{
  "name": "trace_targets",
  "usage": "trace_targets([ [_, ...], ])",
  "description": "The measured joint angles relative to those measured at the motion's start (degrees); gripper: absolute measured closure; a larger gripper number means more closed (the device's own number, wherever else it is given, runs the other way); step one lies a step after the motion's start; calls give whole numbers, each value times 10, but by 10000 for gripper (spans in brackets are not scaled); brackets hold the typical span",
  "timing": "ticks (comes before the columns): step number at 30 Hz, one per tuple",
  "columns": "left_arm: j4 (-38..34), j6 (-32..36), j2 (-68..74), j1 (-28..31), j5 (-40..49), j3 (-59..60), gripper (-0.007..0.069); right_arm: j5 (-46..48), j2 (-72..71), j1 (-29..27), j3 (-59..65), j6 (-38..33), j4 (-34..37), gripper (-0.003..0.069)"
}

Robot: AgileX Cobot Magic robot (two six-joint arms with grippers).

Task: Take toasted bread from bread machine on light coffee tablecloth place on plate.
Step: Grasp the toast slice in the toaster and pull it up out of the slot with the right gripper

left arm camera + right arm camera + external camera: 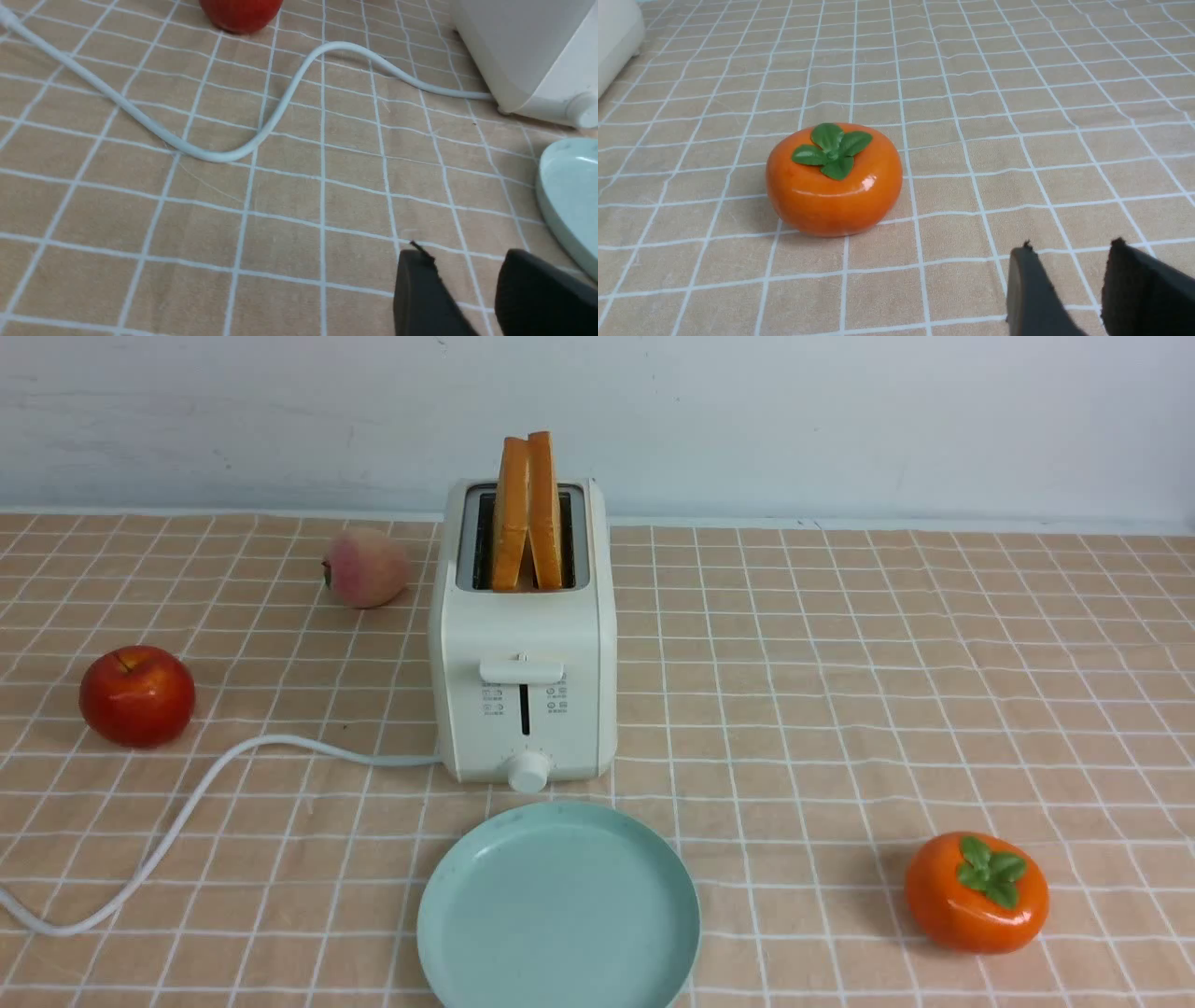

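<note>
Two slices of toasted bread [527,513] stand upright, leaning together, in the cream-white bread machine [523,644] on the light coffee tablecloth [840,691]. The mint-teal plate [558,907] lies bare just in front of it. Neither arm shows in the front view. My left gripper [460,261] hovers open and holds nothing, above the cloth beside the plate's rim [567,196], with the bread machine's corner [528,51] farther off. My right gripper [1069,254] is open too, with only cloth between its fingers, near an orange persimmon.
The white cord [187,812] snakes left from the bread machine across the cloth. A red apple [137,695] and a peach [366,567] lie on the left. The orange persimmon [977,891] sits at the front right. A pale wall closes the back.
</note>
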Motion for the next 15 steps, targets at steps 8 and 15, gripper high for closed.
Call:
trace_targets([
  [8,7,12,0,0,-36,0,386,0,0,0,0,0,0,419],
  [15,-49,13,0,0,-88,0,386,0,0,0,0,0,0,419],
])
